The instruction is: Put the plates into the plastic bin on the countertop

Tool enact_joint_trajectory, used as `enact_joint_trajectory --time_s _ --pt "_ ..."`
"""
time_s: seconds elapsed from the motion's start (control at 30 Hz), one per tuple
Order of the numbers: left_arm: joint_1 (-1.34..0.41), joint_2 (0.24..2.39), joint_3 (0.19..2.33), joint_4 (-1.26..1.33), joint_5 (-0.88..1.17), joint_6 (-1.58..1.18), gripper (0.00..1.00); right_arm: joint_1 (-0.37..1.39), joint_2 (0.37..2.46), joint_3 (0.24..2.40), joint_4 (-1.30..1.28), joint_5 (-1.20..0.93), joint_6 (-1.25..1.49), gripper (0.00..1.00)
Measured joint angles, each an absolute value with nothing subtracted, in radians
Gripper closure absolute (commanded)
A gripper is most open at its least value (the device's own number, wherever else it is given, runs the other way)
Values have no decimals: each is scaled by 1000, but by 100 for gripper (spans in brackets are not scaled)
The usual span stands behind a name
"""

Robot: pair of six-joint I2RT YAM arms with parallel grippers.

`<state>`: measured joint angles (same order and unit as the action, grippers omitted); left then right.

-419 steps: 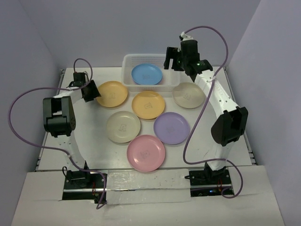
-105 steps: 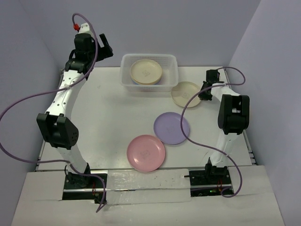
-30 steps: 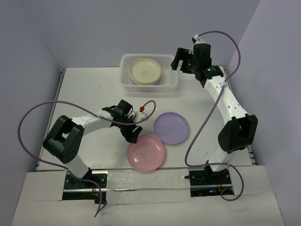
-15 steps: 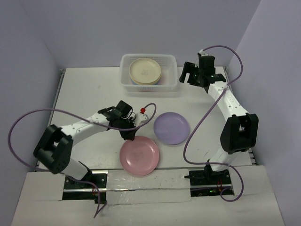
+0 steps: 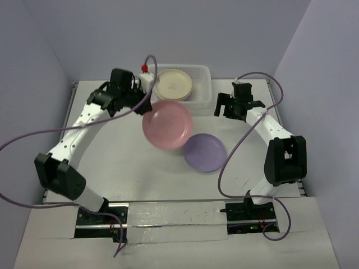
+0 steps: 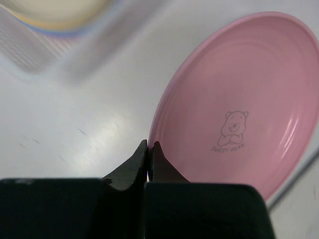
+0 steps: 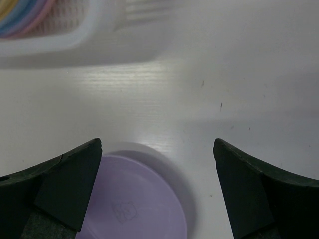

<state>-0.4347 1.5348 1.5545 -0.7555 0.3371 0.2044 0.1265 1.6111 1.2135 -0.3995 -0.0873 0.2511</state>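
White countertop [image 5: 120,162] below; left end effector [image 6: 149,147] pinches pink plate [image 6: 239,89]

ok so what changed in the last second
The left gripper shut on the pink plate at its rim and carried it, tilted, from the near countertop up toward the plastic bin. The right gripper, open, drew back from beside the bin toward the lavender plate. Unchanged: the lavender plate, the bin, and the cream plate on top inside it.

Left gripper [image 6: 148,145] is up off the surface, jaws pinched tight; right gripper [image 7: 157,143] hangs low, jaws wide open.
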Motion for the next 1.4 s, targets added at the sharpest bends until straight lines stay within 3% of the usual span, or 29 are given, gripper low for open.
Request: enact_joint_trajectory --time_s 0.2,0.33,0.7,0.87,0.93,1.0,1.2,1.3,1.4 --pt "-391 1869 2041 -668 89 -66 100 126 1562 1134 -408 -54 194 0" --pt "-382 2056 2242 -605 -94 -213 100 126 1536 1090 -414 -55 166 0" --pt "-366 2318 2264 -524 -269 -415 99 126 1522 1070 -430 -98 129 0" --pt "-366 2331 2261 -498 -271 -453 92 126 1522 1055 -430 -109 128 0" --pt "-366 2331 2261 -472 -269 -464 80 126 1522 1049 -433 -118 128 0" --pt "-366 2334 2262 -454 -266 -478 58 126 1522 1046 -436 -128 125 0" --pt "-366 2346 2274 -444 -232 -500 8 126 1523 1046 -442 -149 103 0" --pt "-366 2347 2279 -444 -220 -497 1 126 1528 1044 -442 -159 90 2" --pt "-366 2336 2281 -448 -211 -483 1 131 1543 1040 -442 -168 76 7"
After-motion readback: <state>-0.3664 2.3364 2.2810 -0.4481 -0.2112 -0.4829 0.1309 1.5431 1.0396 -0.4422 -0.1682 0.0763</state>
